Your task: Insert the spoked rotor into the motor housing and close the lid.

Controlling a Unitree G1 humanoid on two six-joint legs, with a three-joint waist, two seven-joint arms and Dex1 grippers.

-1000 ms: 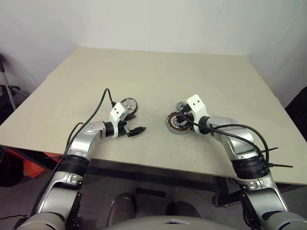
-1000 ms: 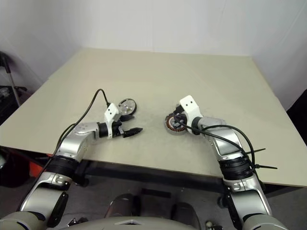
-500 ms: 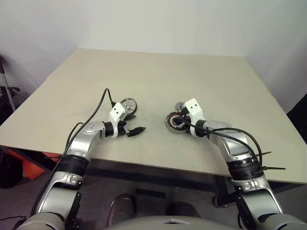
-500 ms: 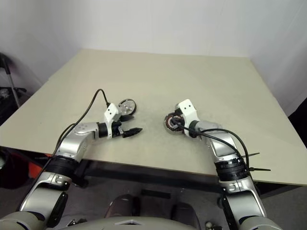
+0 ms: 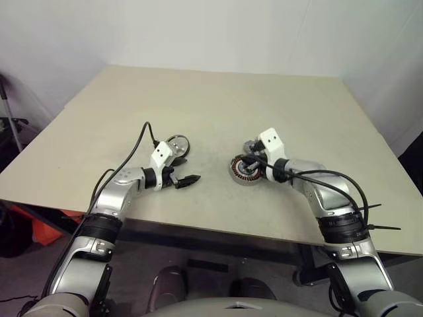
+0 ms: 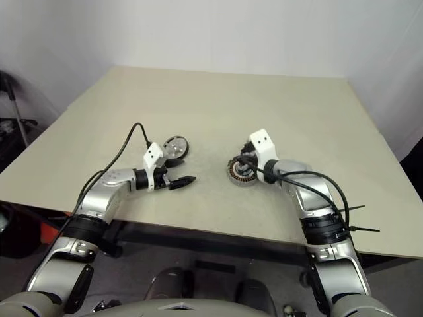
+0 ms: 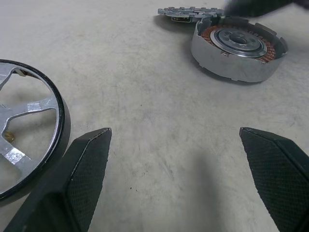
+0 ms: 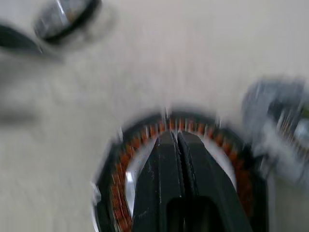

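Note:
The motor housing (image 5: 244, 172) lies on the table with its copper coil ring (image 8: 126, 164) and silver hub (image 7: 237, 39) facing up. My right gripper (image 5: 253, 163) is shut, and its fingertips (image 8: 169, 145) rest over the hub. Just behind the housing, the grey toothed lid lies flat on the table. The spoked rotor has a dark rim and silver spokes, and it sits to the left. My left gripper (image 7: 174, 133) stands open right beside the rotor (image 7: 26, 121), holding nothing and pointing toward the housing.
The beige table (image 5: 218, 99) stretches far back to a white wall. Its front edge runs just below both forearms. A tripod leg (image 5: 10, 125) and an orange object (image 5: 39, 231) are past the table's left edge. A black cable (image 5: 135, 148) loops off my left wrist.
My right forearm swayed slightly inward and back out. The shut gripper stays over the housing. The left arm, lid and rotor are where they were.

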